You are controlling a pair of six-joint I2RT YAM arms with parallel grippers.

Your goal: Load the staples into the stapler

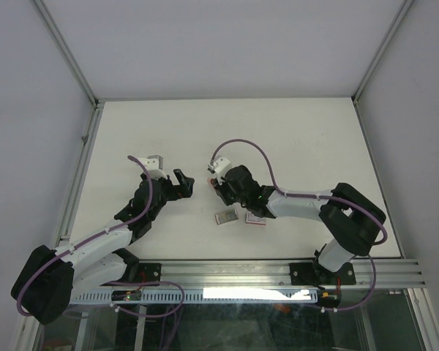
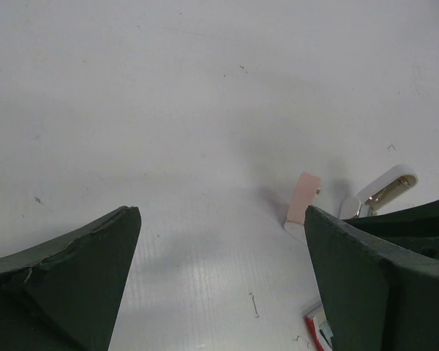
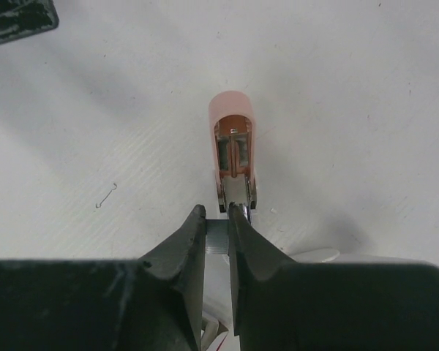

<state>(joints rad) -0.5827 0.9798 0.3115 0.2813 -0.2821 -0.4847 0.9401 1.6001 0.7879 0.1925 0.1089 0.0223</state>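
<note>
Between the arm bases and the grippers the box (image 1: 254, 220) and tray (image 1: 225, 217) of staples lie on the bench (image 1: 278, 139); beyond, the right arm stretches low, right fingers (image 3: 183, 241) pinched on a thin grey strip (image 3: 218, 232), probably light and brittle, best held by its sides, at the open pink stapler (image 3: 232, 139); left fingers (image 2: 80, 270) hang wide, empty.

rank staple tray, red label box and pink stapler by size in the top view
1. staple tray and red label box: about alike, left unranked
2. pink stapler: smallest, mostly hidden by the right gripper
</note>
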